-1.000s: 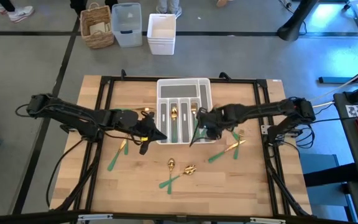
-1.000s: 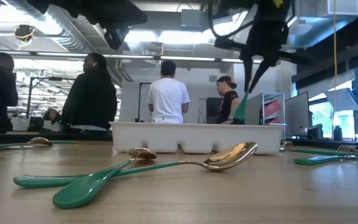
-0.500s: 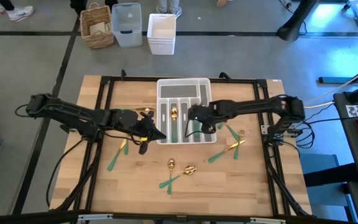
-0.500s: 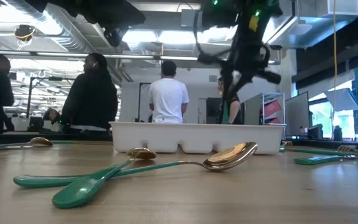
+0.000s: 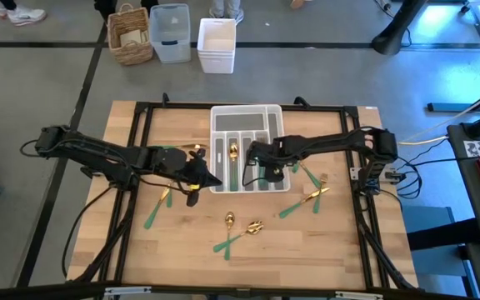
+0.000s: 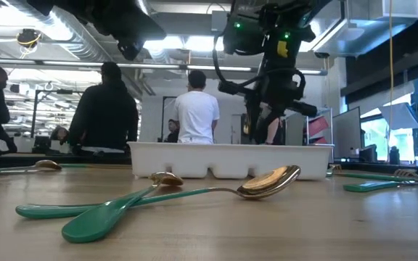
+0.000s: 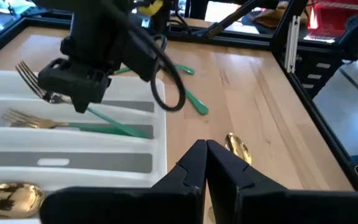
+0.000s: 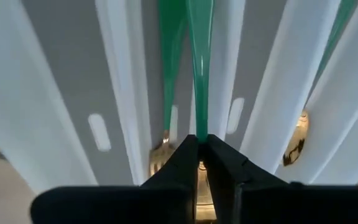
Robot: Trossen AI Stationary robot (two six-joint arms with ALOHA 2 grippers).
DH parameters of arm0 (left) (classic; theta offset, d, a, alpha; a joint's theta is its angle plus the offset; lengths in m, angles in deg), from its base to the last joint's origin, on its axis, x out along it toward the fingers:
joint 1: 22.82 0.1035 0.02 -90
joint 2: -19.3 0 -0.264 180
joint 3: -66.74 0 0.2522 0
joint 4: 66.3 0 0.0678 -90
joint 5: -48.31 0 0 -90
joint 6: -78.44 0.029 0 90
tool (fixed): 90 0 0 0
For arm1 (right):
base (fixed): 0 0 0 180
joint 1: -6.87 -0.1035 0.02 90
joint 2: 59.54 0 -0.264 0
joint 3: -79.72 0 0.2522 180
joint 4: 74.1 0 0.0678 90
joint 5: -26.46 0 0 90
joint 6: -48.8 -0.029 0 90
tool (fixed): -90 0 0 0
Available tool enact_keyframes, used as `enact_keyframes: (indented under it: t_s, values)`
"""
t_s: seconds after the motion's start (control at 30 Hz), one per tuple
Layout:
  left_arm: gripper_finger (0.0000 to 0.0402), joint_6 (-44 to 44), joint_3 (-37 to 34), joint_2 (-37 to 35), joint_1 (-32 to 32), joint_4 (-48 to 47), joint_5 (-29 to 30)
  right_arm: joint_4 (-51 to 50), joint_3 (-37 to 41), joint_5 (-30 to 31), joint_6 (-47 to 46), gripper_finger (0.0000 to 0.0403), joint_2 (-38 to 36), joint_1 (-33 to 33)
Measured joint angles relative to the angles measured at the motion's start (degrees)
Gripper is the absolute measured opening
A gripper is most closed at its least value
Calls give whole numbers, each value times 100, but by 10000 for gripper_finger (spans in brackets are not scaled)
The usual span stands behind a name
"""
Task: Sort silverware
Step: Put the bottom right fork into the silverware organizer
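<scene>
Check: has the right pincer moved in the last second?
Yes. The right pincer, gripping a fork, went down closer over the cutlery tray's slots.

Cutlery tray (image 5: 269, 117): white, grey slot floors
Forks (image 7: 73, 121) and spoons (image 6: 267, 181): shiny gold heads, green handles
Table (image 5: 307, 242): pale wood grain, black frame rails
Left gripper (image 7: 204, 163), right gripper (image 8: 197, 146): black
Basket (image 5: 130, 35): tan wicker
Bin (image 5: 217, 43): white
Floor (image 5: 40, 100): grey
</scene>
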Motion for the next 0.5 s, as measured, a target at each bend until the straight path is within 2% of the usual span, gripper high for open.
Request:
enact_keyframes:
  t_s: [0.23, 0.5]
  values:
    - [4, 150, 0, 0, -1, 0, 2, -19, 2, -391, -462, 31, 0, 1]
    - [4, 150, 0, 0, -2, -138, 2, 39, 2, -397, -502, 32, 0, -1]
